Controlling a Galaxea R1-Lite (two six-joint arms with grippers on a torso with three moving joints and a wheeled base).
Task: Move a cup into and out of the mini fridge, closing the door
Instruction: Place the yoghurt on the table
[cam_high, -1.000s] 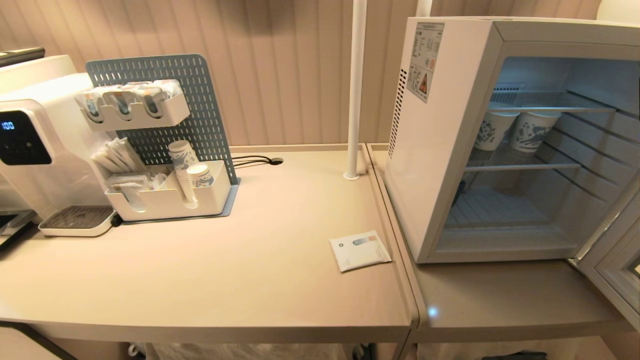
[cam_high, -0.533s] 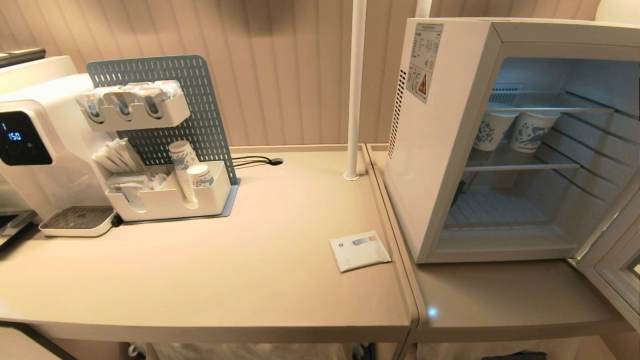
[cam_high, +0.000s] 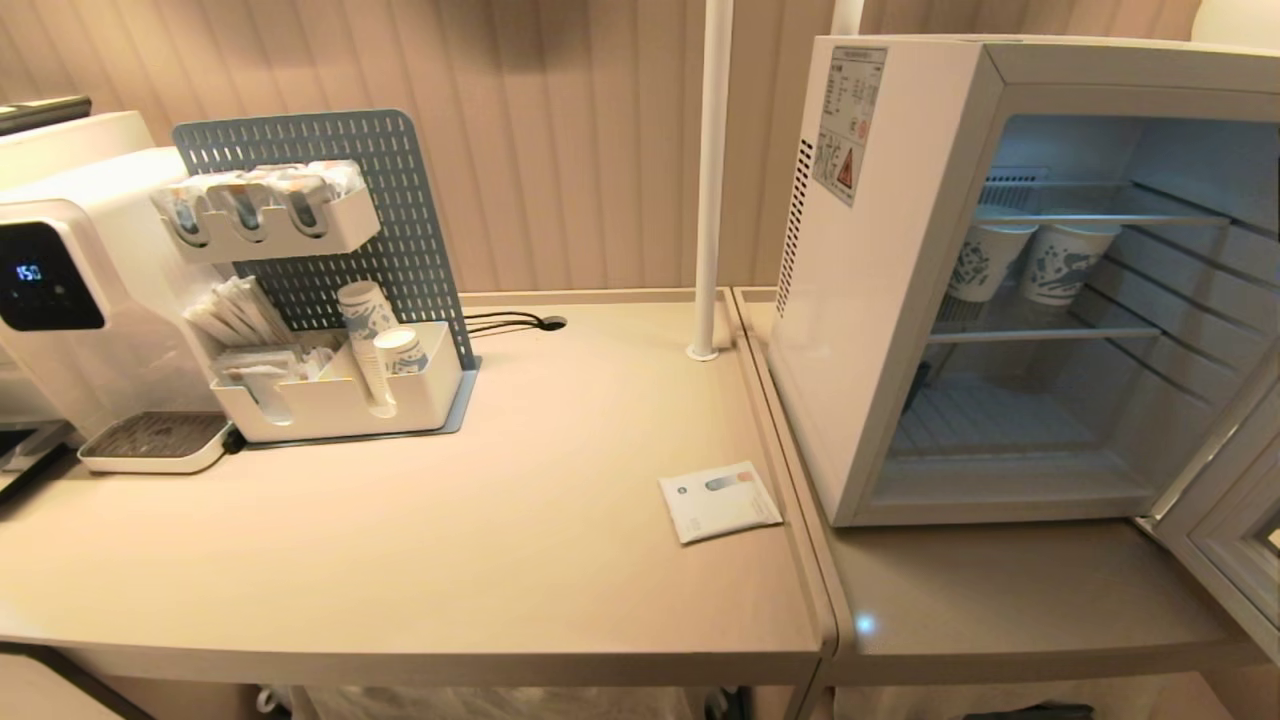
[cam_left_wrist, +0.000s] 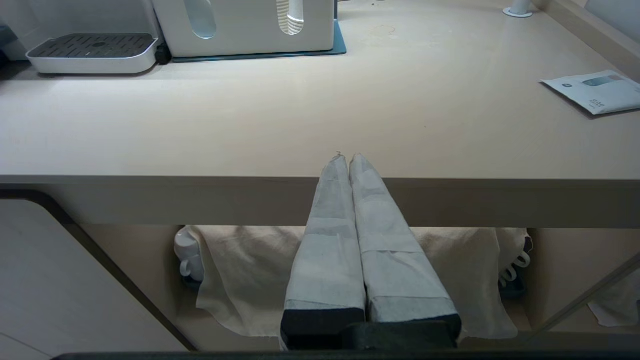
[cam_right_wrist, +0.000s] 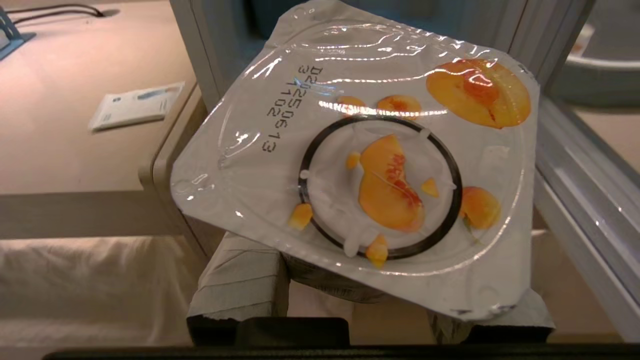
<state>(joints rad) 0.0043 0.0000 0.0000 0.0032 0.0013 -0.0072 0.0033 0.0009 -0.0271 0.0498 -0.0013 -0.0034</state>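
Both grippers sit low: right gripper clamps the cup at six o'clock of the open mini fridge; left gripper is closed.

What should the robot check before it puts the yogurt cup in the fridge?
1. Cup held by the right gripper: ok.
2. Door swung open: ok.
3. Room inside the mini fridge: ok, bottom shelf bare; two paper cups on the middle shelf.
4. Foil lid sealed: ok.
5. Left gripper out of the way: ok, shut, at the table edge.
6. Cup level: not ok, tilted.
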